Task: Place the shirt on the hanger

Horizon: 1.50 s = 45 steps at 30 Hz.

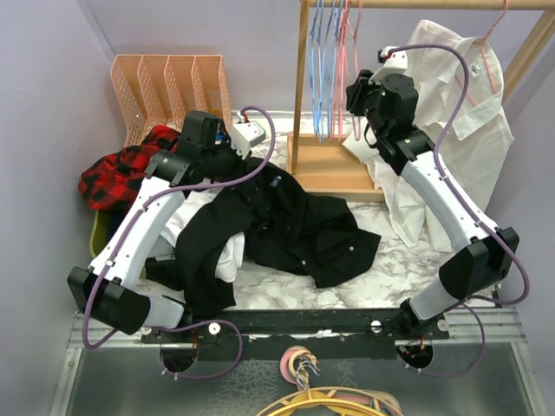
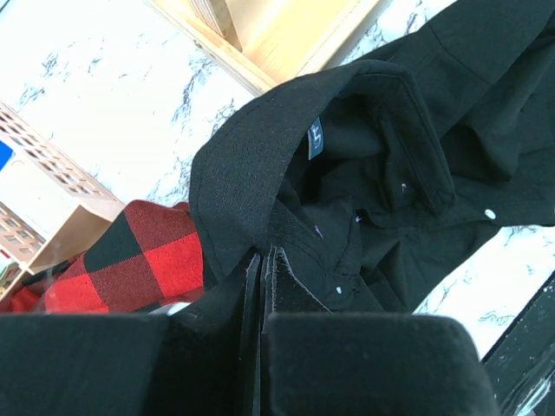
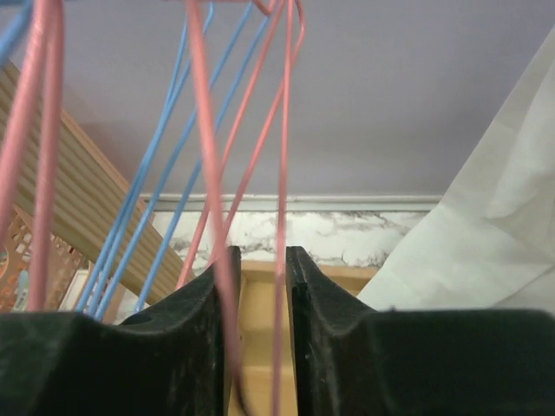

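Above the surface's (image 1: 347, 290) far edge, our raised right pincer (image 3: 260, 347) straddles the hanger (image 3: 282, 173), slightly ajar; our left pincer (image 2: 264, 264) clamps the shirt (image 2: 260, 156).

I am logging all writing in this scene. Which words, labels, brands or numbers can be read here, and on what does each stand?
No text here can be read.
Neck label inside the collar of the shirt: a few pale marks, too small and blurred to read.
Nothing else shows writing.

The shirt (image 1: 299, 230) was matt black woven cloth, and the hanger (image 3: 284, 130) was thin, glossy pink wire. At twelve o'clock, the rack (image 1: 334, 169) was smooth pale wood. The table (image 1: 286, 290) looked like polished marble.
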### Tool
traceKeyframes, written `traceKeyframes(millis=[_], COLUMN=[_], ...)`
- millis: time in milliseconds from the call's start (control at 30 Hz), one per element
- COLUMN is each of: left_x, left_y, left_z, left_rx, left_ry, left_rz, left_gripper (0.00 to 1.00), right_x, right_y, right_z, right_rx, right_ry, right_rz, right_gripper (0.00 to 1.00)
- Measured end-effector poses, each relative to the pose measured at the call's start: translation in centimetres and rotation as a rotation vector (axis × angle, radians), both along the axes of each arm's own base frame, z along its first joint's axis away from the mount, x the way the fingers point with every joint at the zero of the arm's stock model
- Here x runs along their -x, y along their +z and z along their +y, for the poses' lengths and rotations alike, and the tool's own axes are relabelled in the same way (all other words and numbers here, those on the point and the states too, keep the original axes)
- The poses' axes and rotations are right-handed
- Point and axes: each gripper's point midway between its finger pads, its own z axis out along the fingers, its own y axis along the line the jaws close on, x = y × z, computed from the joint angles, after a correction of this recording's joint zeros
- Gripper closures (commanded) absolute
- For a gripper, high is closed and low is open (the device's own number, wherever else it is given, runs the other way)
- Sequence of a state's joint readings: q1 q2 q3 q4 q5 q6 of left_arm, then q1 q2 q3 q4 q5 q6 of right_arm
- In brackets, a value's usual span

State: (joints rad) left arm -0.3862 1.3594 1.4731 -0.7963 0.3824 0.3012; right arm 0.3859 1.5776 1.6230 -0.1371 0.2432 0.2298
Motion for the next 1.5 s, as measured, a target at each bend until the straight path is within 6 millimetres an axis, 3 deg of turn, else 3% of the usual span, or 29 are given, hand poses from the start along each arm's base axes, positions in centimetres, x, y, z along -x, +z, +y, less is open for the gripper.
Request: traceKeyframes(millis=[100, 133, 267, 467, 600, 733, 900, 1067, 1167, 1267, 1333, 1400, 1500], left_x=[0.0, -0.1, -0.2, 1.3, 2.6, 2.4, 0.1, -1.2, -1.4, -1.0, -0.8, -1.0, -1.7], left_y=[0.1, 0.1, 0.1, 0.5, 1.7, 2.7, 3.1, 2.9, 2.3, 2.2, 2.5, 3.0, 4.0], left_z=[0.1, 0.1, 0.3, -0.7, -1.5, -2.0, -1.9, -2.2, -2.3, -2.7, -2.9, -2.9, -2.8], left_rx=[0.005, 0.007, 0.010, 0.043, 0.086, 0.108, 0.100, 0.093, 0.086, 0.093, 0.098, 0.098, 0.090], left_ry=[0.000, 0.001, 0.003, -0.094, -0.168, -0.172, -0.100, -0.082, -0.091, -0.122, -0.139, -0.137, -0.120], left_rz=[0.002, 0.002, 0.007, 0.060, 0.073, 0.074, 0.051, 0.062, 0.077, 0.095, 0.099, 0.091, 0.055], left_gripper=[1.00, 1.00, 1.00, 1.00, 1.00, 1.00, 1.00, 1.00, 1.00, 1.00, 1.00, 1.00, 1.00], right_x=[0.4, 0.5, 1.0, 2.0, 4.3, 7.6, 13.6, 21.9, 28.0, 34.2, 37.0, 38.6, 39.7], right_y=[-1.3, -1.9, -0.9, 3.4, 6.2, 5.3, -0.8, -6.2, -7.1, -6.1, -5.5, -5.7, -8.2], right_z=[-0.2, -0.3, -0.9, -2.0, -3.0, -4.1, -4.9, -4.8, -5.0, -5.0, -4.5, -3.8, -2.1], right_rx=[0.015, 0.023, 0.045, 0.074, 0.058, 0.037, -0.011, -0.097, -0.181, -0.285, -0.339, -0.378, -0.422], right_ry=[-0.003, -0.005, -0.017, -0.039, -0.042, -0.034, 0.029, 0.168, 0.256, 0.375, 0.461, 0.529, 0.622], right_rz=[0.027, 0.037, 0.023, -0.067, -0.120, -0.095, 0.042, 0.206, 0.247, 0.210, 0.184, 0.191, 0.298], right_gripper=[0.98, 0.99, 0.99, 0.99, 0.99, 0.99, 0.99, 0.99, 0.99, 0.99, 0.99, 0.99, 0.99])
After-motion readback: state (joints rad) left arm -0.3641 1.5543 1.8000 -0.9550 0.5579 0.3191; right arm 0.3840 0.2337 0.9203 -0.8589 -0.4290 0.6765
